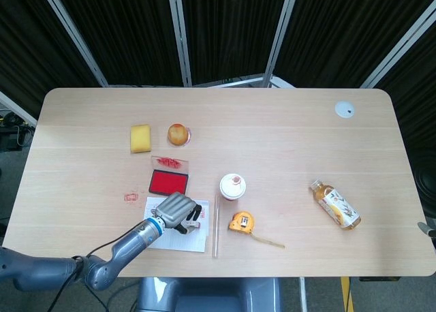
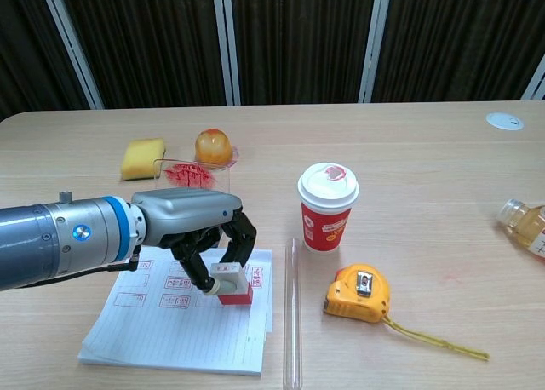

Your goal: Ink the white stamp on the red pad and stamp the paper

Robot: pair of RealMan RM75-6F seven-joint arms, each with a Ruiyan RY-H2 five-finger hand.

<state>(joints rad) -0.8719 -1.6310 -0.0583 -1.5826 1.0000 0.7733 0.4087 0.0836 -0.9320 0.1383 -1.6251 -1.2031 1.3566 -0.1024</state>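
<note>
My left hand (image 2: 204,233) (image 1: 176,210) grips the white stamp (image 2: 231,283), whose red base sits on or just above the right part of the paper (image 2: 170,332) (image 1: 197,244). The lined sheet carries several red prints. Behind the hand lies the red pad (image 1: 167,182) in its open case, mostly hidden in the chest view. The stamp is barely visible under the fingers in the head view. Only a fingertip of my right hand appears, at the right edge of the head view.
A red paper cup with white lid (image 2: 328,207) stands right of the paper, a clear tube (image 2: 292,313) lies along the sheet's right edge, and a yellow tape measure (image 2: 358,293) beyond it. A yellow sponge (image 2: 142,157), orange ball (image 2: 213,145), bottle (image 2: 528,224) and a stray red print (image 1: 131,197) lie farther off.
</note>
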